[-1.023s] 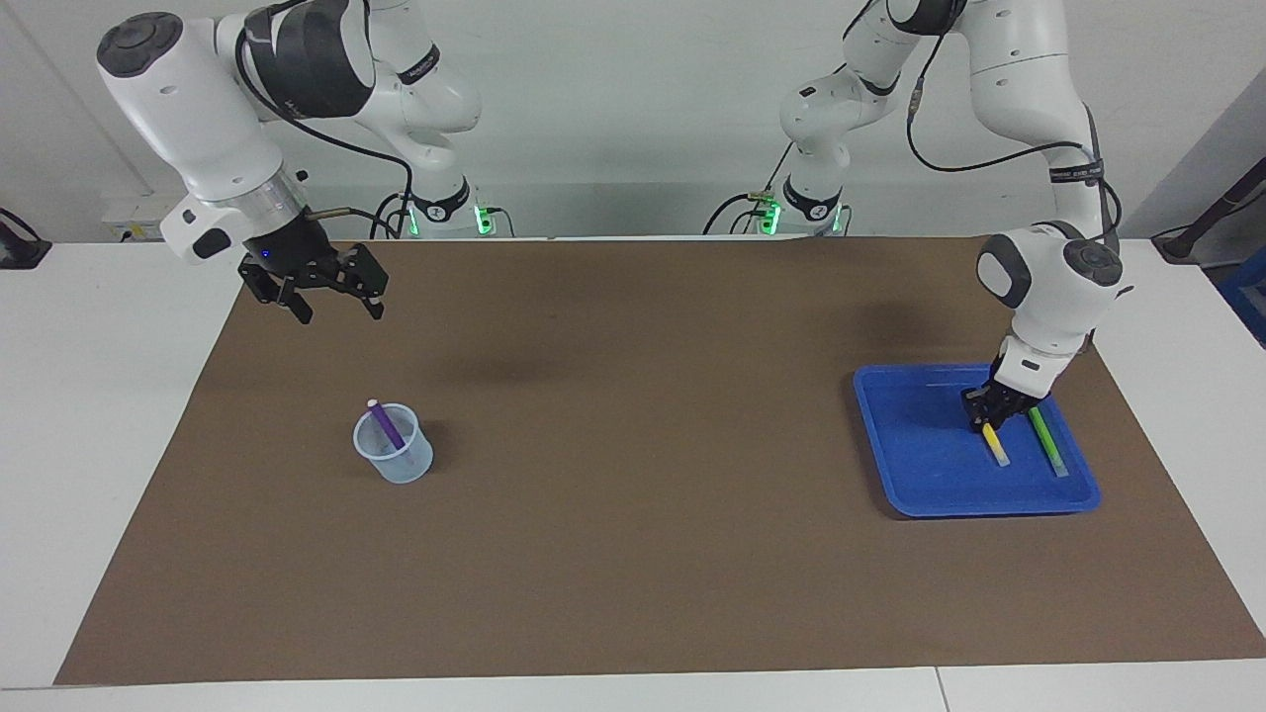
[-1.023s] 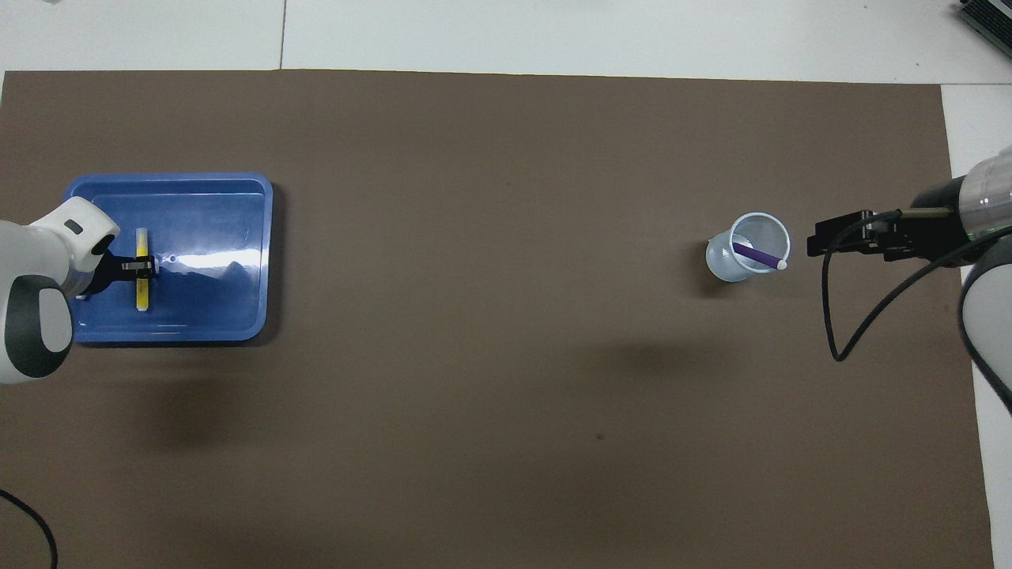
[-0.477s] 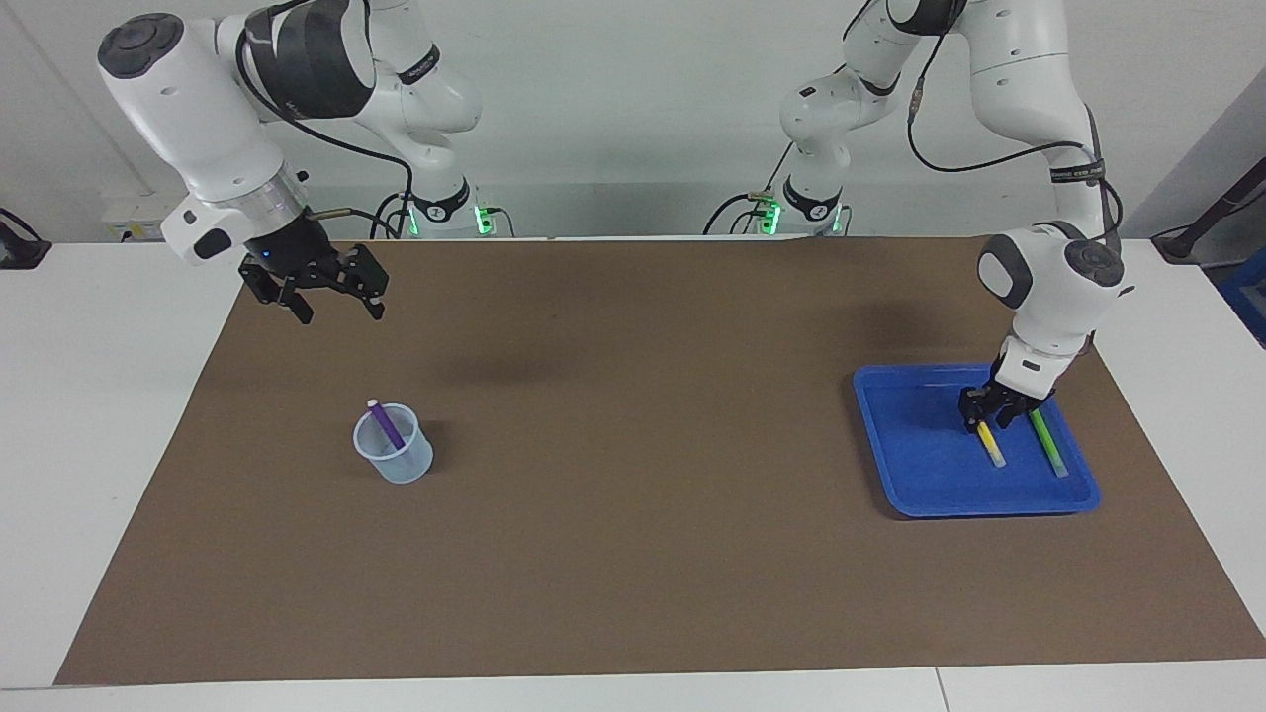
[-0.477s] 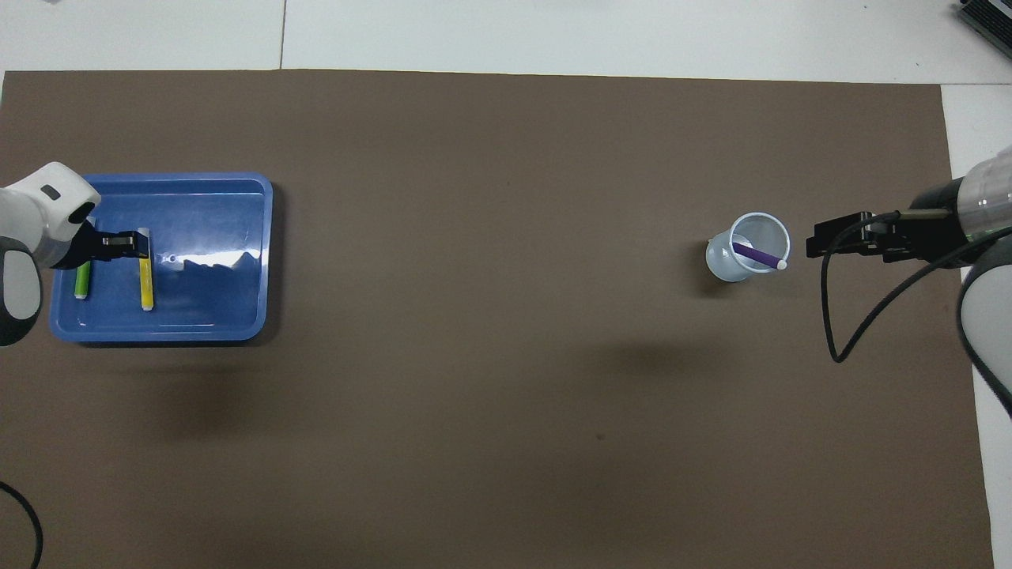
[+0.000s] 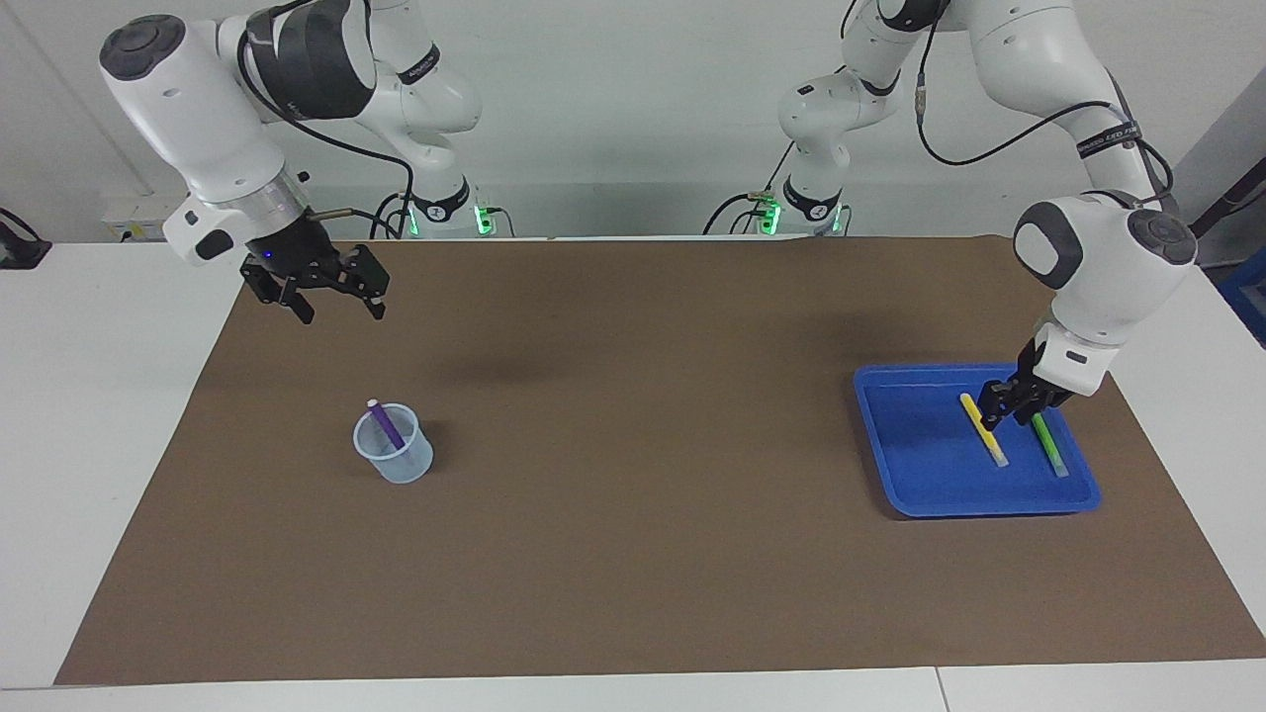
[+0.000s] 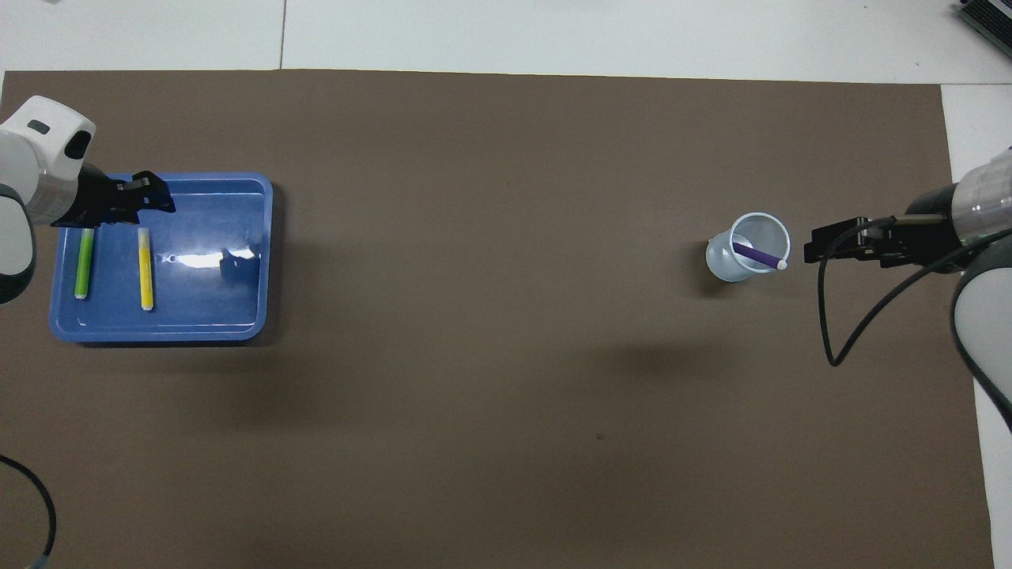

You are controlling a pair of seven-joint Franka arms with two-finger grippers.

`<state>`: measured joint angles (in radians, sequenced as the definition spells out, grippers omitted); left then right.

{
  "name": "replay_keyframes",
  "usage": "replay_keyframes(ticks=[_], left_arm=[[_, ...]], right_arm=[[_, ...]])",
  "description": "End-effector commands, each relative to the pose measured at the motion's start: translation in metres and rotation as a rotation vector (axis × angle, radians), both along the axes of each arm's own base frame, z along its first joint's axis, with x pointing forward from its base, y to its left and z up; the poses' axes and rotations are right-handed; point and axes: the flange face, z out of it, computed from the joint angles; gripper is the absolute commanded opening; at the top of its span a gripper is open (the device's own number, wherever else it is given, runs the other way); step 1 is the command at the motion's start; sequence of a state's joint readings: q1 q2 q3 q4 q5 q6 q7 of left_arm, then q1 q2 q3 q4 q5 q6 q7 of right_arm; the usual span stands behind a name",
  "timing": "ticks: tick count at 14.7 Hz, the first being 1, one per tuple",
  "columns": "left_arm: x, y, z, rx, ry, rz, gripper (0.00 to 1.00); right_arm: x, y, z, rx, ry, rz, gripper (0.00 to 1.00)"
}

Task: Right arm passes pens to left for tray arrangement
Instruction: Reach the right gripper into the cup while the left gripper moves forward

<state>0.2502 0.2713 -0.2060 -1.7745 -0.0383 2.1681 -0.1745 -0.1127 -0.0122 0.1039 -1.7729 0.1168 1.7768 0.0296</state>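
Note:
The blue tray (image 5: 910, 435) (image 6: 213, 292) lies toward the left arm's end of the table. In it a yellow pen (image 5: 984, 431) (image 6: 145, 269) and a green pen (image 5: 1048, 445) (image 6: 81, 265) lie side by side. My left gripper (image 5: 1001, 413) (image 6: 158, 197) hangs well above the yellow pen's end, open and holding nothing. The purple pen (image 5: 386, 423) (image 6: 757, 255) leans in a translucent cup (image 5: 394, 457) (image 6: 735, 265) toward the right arm's end. My right gripper (image 5: 339, 311) (image 6: 814, 241) hovers open over the mat beside the cup, with nothing between its fingers.
A brown mat (image 5: 633, 494) (image 6: 506, 395) covers most of the white table. A black cable (image 6: 838, 316) loops down from the right arm's wrist over the mat.
My left gripper let go of the yellow pen and rose off it, drawing back toward the tray's edge. The green pen came into the overhead view. The right arm hardly moved.

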Motion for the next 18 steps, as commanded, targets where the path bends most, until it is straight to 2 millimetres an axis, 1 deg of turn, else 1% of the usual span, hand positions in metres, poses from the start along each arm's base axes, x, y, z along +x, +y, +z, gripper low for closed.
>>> replay_keyframes(ticks=[1, 3, 5, 6, 8, 9, 12, 13, 14, 15, 16, 18], left_arm=[[0.002, -0.014, 0.002, -0.021, 0.018, 0.042, 0.57], [0.002, -0.015, 0.003, -0.022, 0.019, 0.062, 0.57], [0.002, -0.011, 0.003, -0.022, 0.017, 0.067, 0.57], [0.003, -0.010, 0.004, -0.022, 0.014, 0.069, 0.57], [0.002, -0.008, 0.003, -0.022, 0.019, 0.072, 0.57], [0.001, -0.012, 0.002, -0.022, 0.022, 0.068, 0.57], [0.000, -0.011, 0.002, -0.021, 0.025, 0.069, 0.57], [0.001, -0.015, 0.002, -0.022, 0.024, 0.065, 0.57], [0.002, -0.020, 0.003, -0.030, 0.025, 0.084, 0.57], [0.003, -0.037, 0.005, -0.048, 0.029, 0.129, 0.57], [0.002, -0.059, 0.005, -0.058, 0.035, 0.162, 0.57], [0.000, -0.082, 0.009, -0.069, 0.042, 0.199, 0.57]], right_arm=[[-0.007, -0.017, -0.036, -0.010, -0.050, 0.017, 1.00], [-0.004, -0.014, -0.067, -0.013, -0.072, 0.028, 1.00], [0.007, -0.016, -0.098, -0.008, -0.041, 0.032, 1.00], [0.014, -0.017, -0.106, -0.008, -0.065, 0.032, 1.00], [0.020, -0.015, -0.123, -0.008, -0.062, 0.054, 1.00], [0.021, -0.009, -0.127, -0.007, -0.056, 0.068, 1.00], [0.022, -0.007, -0.140, -0.006, -0.038, 0.077, 1.00], [0.022, -0.008, -0.142, -0.012, -0.034, 0.101, 0.96], [0.022, -0.005, -0.145, -0.018, -0.034, 0.156, 0.95], [0.021, -0.001, -0.145, -0.022, -0.037, 0.222, 0.95], [0.020, 0.000, -0.147, -0.027, -0.036, 0.277, 0.95], [0.018, -0.001, -0.146, -0.029, -0.040, 0.400, 0.95]])
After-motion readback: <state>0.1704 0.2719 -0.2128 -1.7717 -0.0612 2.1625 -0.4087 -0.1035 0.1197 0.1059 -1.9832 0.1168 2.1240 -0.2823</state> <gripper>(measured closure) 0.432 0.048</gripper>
